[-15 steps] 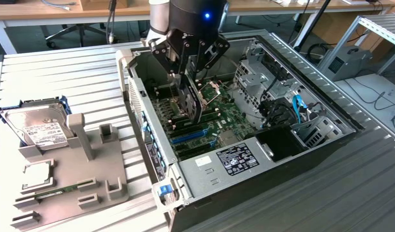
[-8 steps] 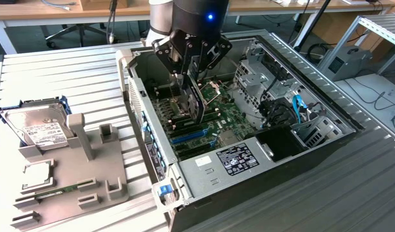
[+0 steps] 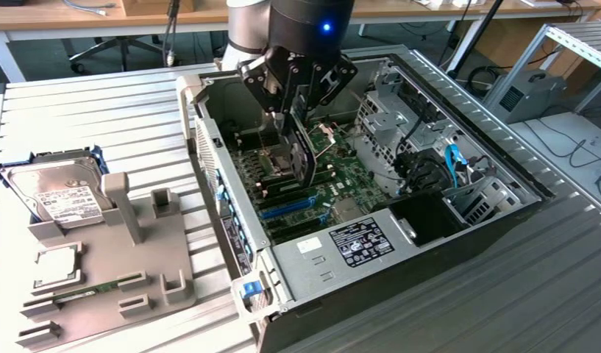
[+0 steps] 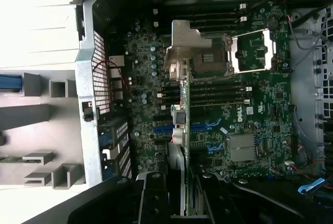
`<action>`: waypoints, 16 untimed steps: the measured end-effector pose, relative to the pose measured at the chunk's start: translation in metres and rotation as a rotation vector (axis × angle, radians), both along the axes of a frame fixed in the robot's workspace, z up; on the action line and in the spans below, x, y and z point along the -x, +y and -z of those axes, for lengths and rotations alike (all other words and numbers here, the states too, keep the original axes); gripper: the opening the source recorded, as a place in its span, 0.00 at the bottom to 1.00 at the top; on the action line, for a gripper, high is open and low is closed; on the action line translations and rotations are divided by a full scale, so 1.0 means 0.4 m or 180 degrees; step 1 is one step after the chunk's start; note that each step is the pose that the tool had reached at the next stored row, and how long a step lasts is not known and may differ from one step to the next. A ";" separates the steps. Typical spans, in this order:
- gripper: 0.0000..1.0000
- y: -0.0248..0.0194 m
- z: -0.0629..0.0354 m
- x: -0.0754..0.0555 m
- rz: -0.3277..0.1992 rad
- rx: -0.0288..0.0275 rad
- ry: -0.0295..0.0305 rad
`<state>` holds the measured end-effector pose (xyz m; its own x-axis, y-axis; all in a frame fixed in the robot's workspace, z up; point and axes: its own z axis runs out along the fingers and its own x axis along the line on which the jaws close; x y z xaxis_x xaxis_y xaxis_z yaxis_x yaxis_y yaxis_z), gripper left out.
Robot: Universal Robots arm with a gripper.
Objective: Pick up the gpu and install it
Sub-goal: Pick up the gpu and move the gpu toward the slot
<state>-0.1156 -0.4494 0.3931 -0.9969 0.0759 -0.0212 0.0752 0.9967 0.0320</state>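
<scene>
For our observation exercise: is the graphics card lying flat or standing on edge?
On edge: the claw grips the graphics card upright over the green board.

The computer case (image 3: pixel 315 283) sits on the tabletop (image 3: pixel 535 294) at the exterior view's right. Inside it, the gpu (image 3: pixel 300 158) hangs in the gripper (image 3: pixel 292 110) above the motherboard (image 3: pixel 335 184). At the exterior view's left, a holder (image 3: pixel 114 283) carries the hard drive (image 3: pixel 59 195) and memory stick (image 3: pixel 79 296).

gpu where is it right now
In the exterior view the gpu hangs edge-down in the gripper, inside the open computer case over the green motherboard.
</scene>
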 end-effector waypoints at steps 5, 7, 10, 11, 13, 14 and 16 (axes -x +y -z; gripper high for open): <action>0.26 0.002 0.012 -0.013 0.0000 0.0000 0.0001; 0.26 0.002 0.015 -0.017 0.0000 0.0000 0.0001; 0.26 0.003 0.019 -0.022 0.0000 0.0000 0.0001; 0.26 0.004 0.020 -0.023 0.0000 0.0000 0.0001; 0.26 0.004 0.023 -0.025 0.0000 0.0000 0.0001; 0.26 0.004 0.024 -0.026 0.0000 0.0000 0.0001; 0.26 0.005 0.027 -0.029 0.0000 0.0000 0.0001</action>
<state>-0.1039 -0.4475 0.3822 -0.9969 0.0759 -0.0208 0.0753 0.9966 0.0320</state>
